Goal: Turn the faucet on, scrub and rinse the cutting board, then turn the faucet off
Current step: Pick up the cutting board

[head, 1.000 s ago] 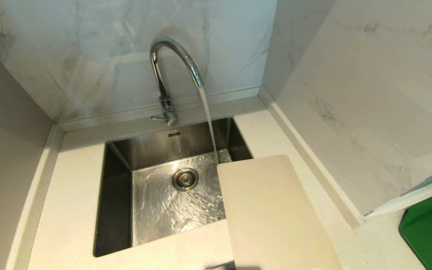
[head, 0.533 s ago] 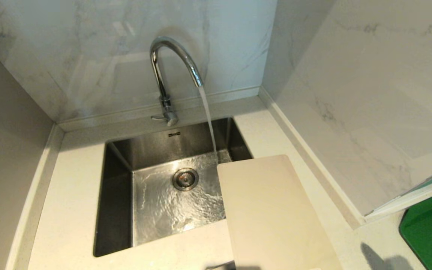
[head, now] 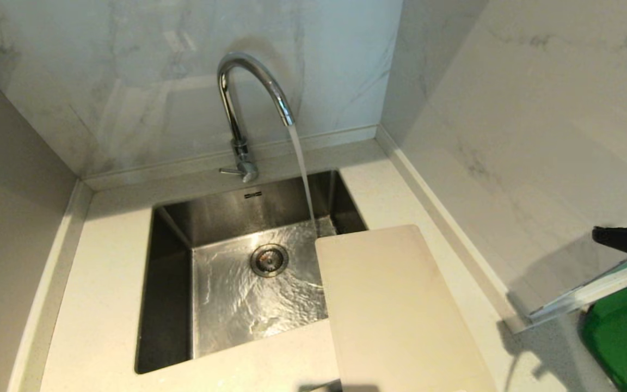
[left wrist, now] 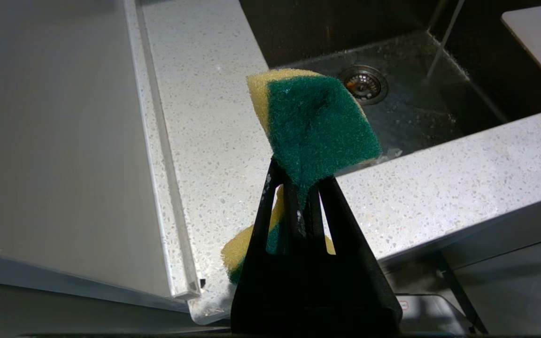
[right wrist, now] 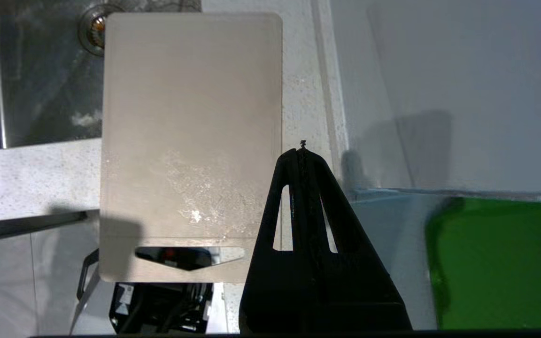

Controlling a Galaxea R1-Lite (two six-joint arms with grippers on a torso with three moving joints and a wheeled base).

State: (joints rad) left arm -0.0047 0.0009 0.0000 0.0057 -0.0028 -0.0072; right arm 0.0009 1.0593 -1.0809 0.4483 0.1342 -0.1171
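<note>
One tool, the right tool (head: 626, 239), pinched empty, has entered well to the right of the cutting board (head: 395, 305).

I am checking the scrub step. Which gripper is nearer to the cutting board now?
Right. The right gripper, shut and empty, hangs well to the right of the cutting board. The left gripper, shut on the sponge, sits across the sink from the board.
</note>
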